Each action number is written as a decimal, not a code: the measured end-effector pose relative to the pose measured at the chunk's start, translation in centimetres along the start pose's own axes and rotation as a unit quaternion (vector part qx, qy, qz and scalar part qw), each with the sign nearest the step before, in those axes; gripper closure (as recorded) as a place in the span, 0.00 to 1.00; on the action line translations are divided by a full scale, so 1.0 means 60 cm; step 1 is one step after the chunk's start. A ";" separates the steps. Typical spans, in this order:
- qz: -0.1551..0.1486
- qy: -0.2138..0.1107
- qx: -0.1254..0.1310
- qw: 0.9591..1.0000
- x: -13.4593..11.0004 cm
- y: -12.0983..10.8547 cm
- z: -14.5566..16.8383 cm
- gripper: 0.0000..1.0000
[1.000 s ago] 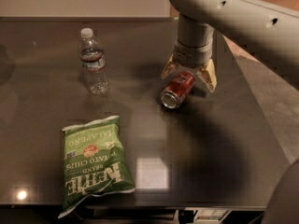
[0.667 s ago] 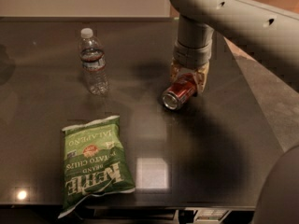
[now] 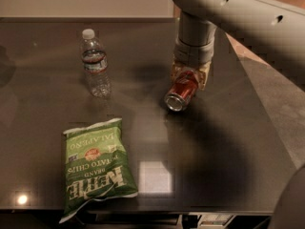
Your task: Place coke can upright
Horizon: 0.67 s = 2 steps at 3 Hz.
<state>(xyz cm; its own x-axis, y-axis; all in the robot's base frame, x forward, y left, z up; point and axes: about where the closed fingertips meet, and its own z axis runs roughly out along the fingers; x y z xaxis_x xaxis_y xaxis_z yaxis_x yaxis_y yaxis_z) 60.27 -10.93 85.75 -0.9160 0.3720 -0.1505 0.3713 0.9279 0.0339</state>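
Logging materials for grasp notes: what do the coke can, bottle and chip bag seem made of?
Coke can, held tilted in the end effector right of centre: likely painted aluminium, bare silvery end. Bottle: clear plastic, see-through, white cap. Chip bag: glossy printed film, crinkled, probably plastic.

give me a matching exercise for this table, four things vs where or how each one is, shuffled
1 coke can
2 water bottle
3 Kettle chip bag
4 gripper

a standing upright, back left
b lying flat, front left
c tilted, silver end toward camera
d clamped on the can, right of the bottle

Pairs: 1-c, 2-a, 3-b, 4-d
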 end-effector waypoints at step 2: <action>-0.173 -0.118 0.006 0.978 0.003 0.014 -0.072 1.00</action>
<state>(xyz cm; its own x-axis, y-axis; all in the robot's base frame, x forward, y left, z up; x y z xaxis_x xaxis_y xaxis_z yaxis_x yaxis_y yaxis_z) 59.73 -9.97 90.04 -0.9266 0.0184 -0.3755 0.0484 0.9963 -0.0707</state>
